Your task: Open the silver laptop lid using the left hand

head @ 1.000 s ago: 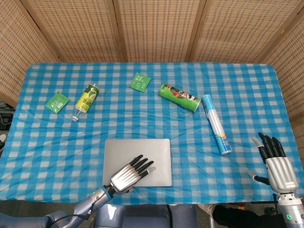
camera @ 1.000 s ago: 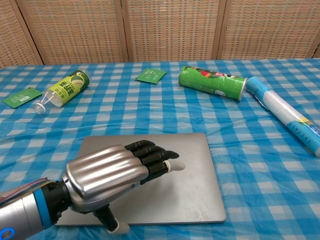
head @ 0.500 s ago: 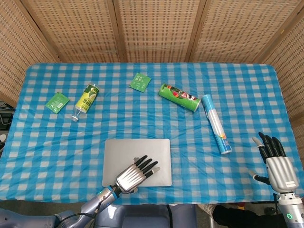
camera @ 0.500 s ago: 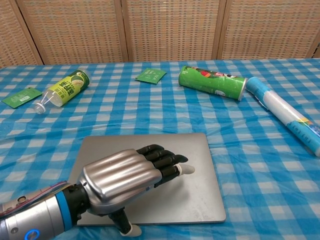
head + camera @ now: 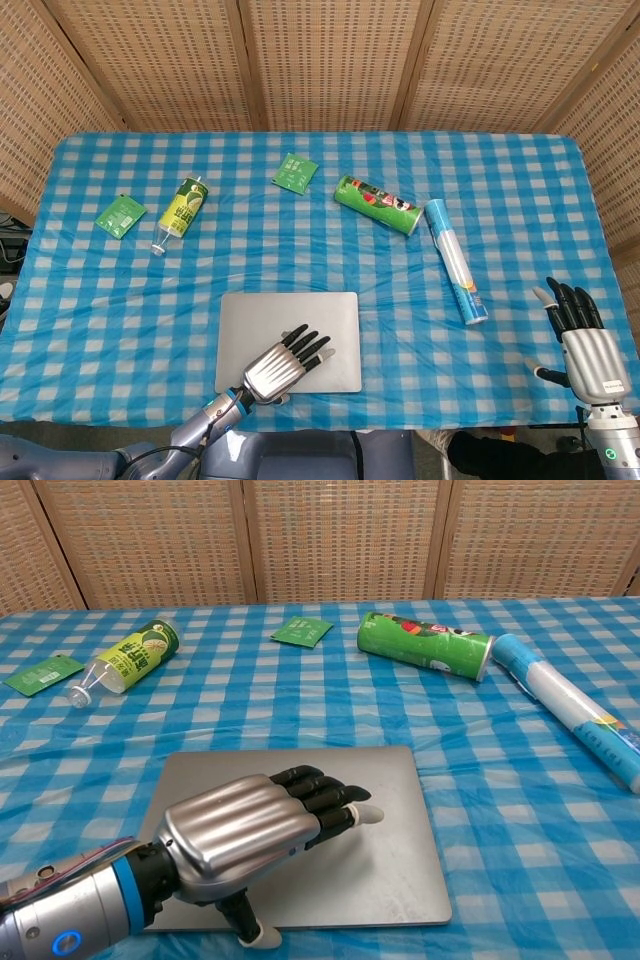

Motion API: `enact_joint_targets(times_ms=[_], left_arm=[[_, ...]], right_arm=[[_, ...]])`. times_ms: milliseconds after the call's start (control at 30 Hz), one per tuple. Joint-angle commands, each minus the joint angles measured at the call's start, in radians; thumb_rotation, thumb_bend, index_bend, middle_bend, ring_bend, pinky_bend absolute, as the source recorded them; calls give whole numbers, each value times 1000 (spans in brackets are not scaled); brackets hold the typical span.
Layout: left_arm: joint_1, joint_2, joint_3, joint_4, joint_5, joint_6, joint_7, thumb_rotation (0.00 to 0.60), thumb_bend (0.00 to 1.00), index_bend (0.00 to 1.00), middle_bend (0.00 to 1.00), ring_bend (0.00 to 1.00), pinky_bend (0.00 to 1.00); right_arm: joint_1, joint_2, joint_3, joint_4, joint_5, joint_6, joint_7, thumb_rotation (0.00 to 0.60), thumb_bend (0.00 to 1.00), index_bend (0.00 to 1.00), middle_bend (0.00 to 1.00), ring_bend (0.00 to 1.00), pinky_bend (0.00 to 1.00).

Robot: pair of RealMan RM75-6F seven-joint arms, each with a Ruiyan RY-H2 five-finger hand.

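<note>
The silver laptop (image 5: pixel 300 318) (image 5: pixel 390 810) lies closed and flat on the checked cloth near the table's front edge. My left hand (image 5: pixel 280 364) (image 5: pixel 245 825) hovers over its front half, palm down, fingers extended toward the lid's middle. The thumb hangs down just past the laptop's front edge. Whether the fingertips touch the lid I cannot tell; the hand holds nothing. My right hand (image 5: pixel 587 345) stands at the table's front right corner, fingers extended level toward the table's back and empty, far from the laptop.
A green chip can (image 5: pixel 377 204) (image 5: pixel 425 643) and a blue-white tube (image 5: pixel 455 260) (image 5: pixel 570 705) lie right of centre. A green bottle (image 5: pixel 180 210) (image 5: pixel 125 658) and two green packets (image 5: pixel 121 215) (image 5: pixel 294 171) lie at the back left.
My left hand shifted slightly toward the laptop's front edge and right, then drew back a little; its fingers stay extended. The lid stays closed. The right hand barely moved.
</note>
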Motion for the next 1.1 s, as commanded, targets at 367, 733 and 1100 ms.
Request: enact_joint_targets(times_ms=[367, 733, 1100], left_arm=[[-15, 3, 12, -7, -28, 13, 29, 600, 291, 0, 0, 0, 0], [-29, 17, 14, -24, -33, 36, 66, 600, 368, 0, 0, 0, 0], [-43, 40, 4, -48, -31, 67, 114, 600, 499, 0, 0, 0, 0]], right_arm=[[0, 2, 1, 1, 2, 0, 7, 600, 0, 66, 0, 0, 0], [0, 6, 1, -1, 6, -3, 17, 600, 0, 66, 0, 0, 0], [1, 6, 1, -1, 6, -4, 19, 600, 0, 66, 0, 0, 0]])
